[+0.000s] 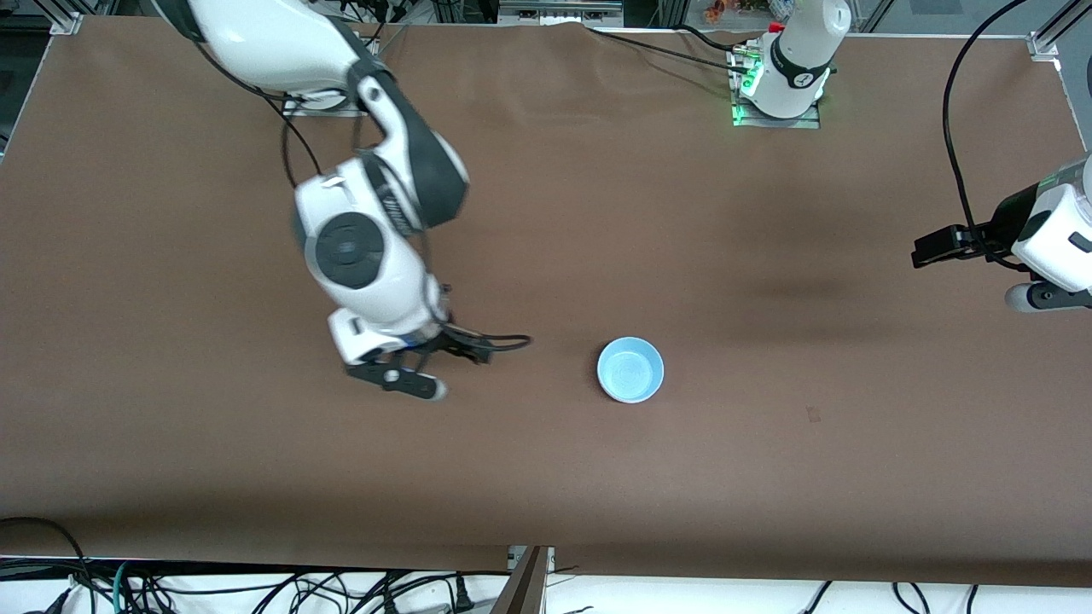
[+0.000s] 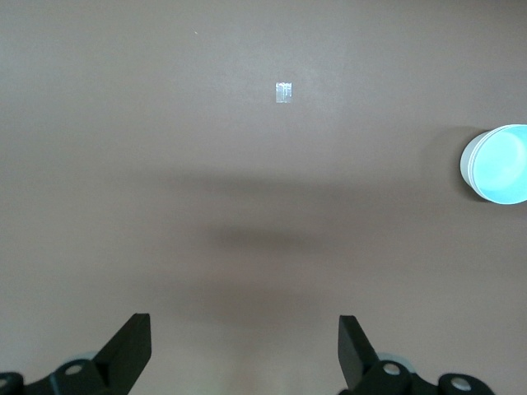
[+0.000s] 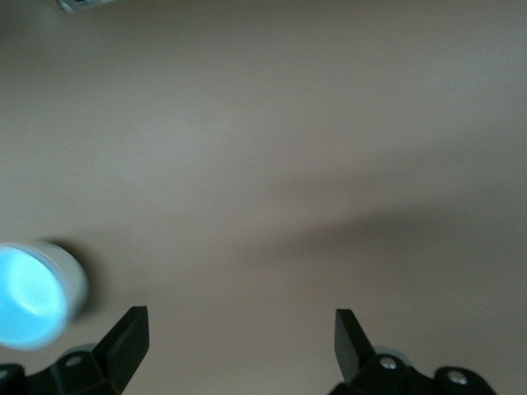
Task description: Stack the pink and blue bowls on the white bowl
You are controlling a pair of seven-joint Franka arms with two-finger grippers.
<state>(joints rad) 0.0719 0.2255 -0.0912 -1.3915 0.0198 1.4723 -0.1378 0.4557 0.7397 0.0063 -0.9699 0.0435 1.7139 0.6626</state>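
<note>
A light blue bowl (image 1: 630,368) stands upright near the middle of the table. In the left wrist view the blue bowl (image 2: 501,164) has a white wall (image 2: 466,167) around it, like a white bowl under it. The right wrist view shows the same blue inside (image 3: 26,298) and white wall (image 3: 76,278). No pink bowl shows. My right gripper (image 1: 461,373) is open and empty above the table, beside the bowl toward the right arm's end; its jaws (image 3: 241,341) frame bare table. My left gripper (image 1: 1024,297) is open and empty (image 2: 244,346) at the left arm's end, waiting.
The brown table (image 1: 768,477) carries a small tape mark (image 1: 813,414), nearer the front camera than the bowl; it also shows in the left wrist view (image 2: 282,92). Cables lie along the table's front edge (image 1: 256,588) and by the arm bases.
</note>
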